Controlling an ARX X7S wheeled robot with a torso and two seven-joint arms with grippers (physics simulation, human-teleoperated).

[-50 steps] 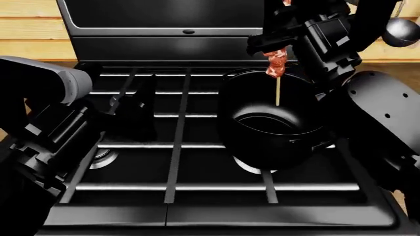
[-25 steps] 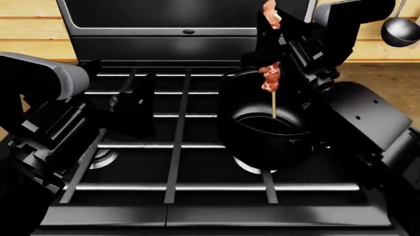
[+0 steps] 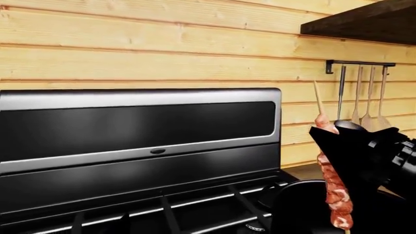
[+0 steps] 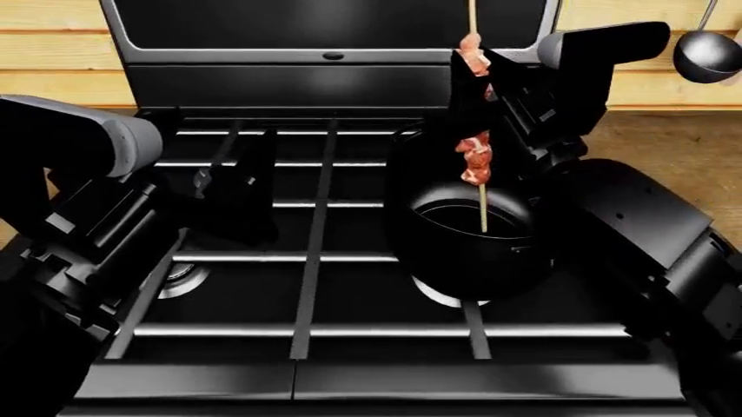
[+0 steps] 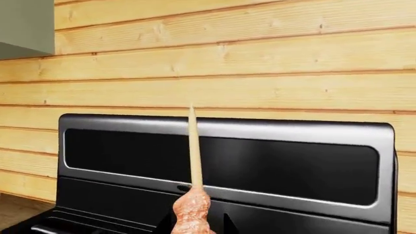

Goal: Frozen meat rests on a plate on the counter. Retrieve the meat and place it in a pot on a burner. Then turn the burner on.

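Observation:
The frozen meat (image 4: pixel 473 161) hangs upright on its pale skewer over the glossy black pot (image 4: pixel 464 252). The skewer's lower tip reaches inside the pot's opening. My right gripper (image 4: pixel 475 100) is shut on the meat, with chunks showing above and below the fingers. In the right wrist view the meat (image 5: pixel 192 214) sits between the two dark fingertips, and the skewer points up from it. The left wrist view shows the meat (image 3: pixel 336 195) and the pot (image 3: pixel 302 212) from the side. The pot stands on a silver burner (image 4: pixel 444 295). My left gripper (image 4: pixel 238 178) hovers open over the back left grates. The plate is out of view.
Black grate bars (image 4: pixel 313 226) run across the stove top, with a second burner (image 4: pixel 186 280) at the front left. The stove's raised back panel (image 4: pixel 336 52) stands behind it. A ladle (image 4: pixel 707 56) hangs on the wooden wall, and the brown counter (image 4: pixel 684 148) lies to the right.
My right gripper has brought the skewer more upright and lower, so its tip now sits deeper in the pot. More meat and skewer show above the fingers. The left arm has stayed put.

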